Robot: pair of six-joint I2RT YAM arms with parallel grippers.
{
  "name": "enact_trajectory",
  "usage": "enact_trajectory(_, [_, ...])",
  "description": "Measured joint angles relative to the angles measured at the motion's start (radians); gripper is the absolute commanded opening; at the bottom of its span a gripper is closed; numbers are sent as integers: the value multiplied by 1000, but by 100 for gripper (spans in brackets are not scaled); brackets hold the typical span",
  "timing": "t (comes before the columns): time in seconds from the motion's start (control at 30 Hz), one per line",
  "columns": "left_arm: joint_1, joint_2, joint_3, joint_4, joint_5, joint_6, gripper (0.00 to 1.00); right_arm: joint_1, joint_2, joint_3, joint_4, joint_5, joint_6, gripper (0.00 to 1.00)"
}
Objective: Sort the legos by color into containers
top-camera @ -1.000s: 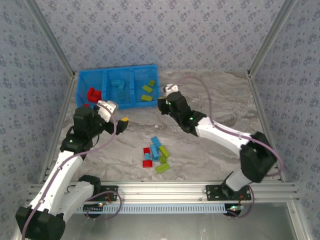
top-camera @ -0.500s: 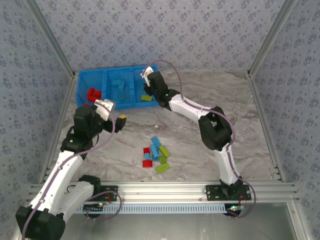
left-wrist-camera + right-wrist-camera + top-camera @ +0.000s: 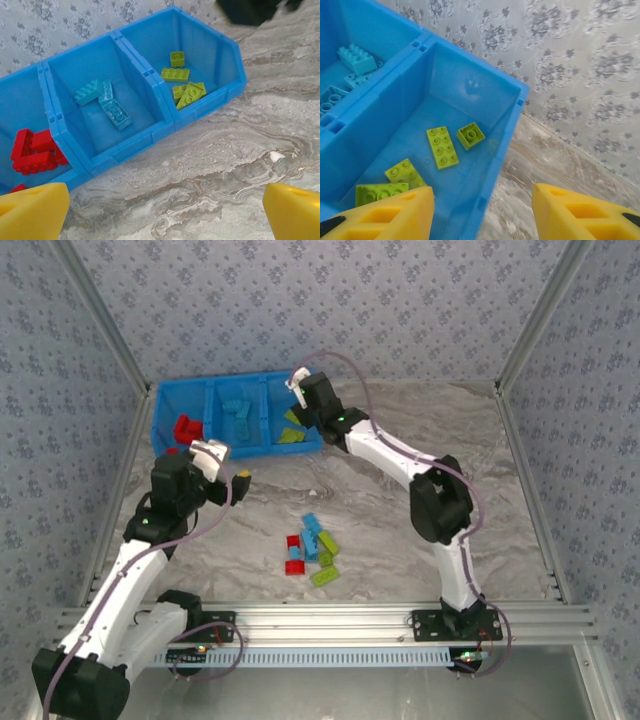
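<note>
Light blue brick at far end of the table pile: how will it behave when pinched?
The light blue brick looks hard and boxy: probably stiff, unlikely to roll. It seems to touch other bricks, so a pinch may shift them.

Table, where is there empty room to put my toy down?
The big patch of table right of the right arm is bare, and the strip between the bin and the pile of bricks. It's crowded at the pile and inside the bin.

A grey marbled bench point(image 3: 380, 550) spans the middle. A floral-patterned wall point(image 3: 330, 300) rises at 12 o'clock, with slanting aluminium struts point(image 3: 100, 320) at 10 and 2. A slotted aluminium rail point(image 3: 330, 618) crosses at 6 o'clock.
</note>
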Motion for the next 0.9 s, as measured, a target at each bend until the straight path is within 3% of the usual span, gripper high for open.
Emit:
enact_trajectory(0.2, [-4,73,24,-40,-56,-55,95,-1,-406,-228,-140,-95,81,71])
enact_trajectory(0.43, [-134,233,330,-339,-244,-385,86,13,-797,-419,-402,-301,212,82])
enact_trajectory(0.57, [-280,246,392,-430,-242,-624,82,15,-884,-556,-531,-389,303,85])
enact_trajectory(0.73, [-545,325,323,-404,-167,-899,78,2,-900,-650,-622,-423,379,87])
enact_trajectory(0.9, [-686,512,285,-398,-120,-1054,73,-55,-901,-665,-633,-431,420,88])
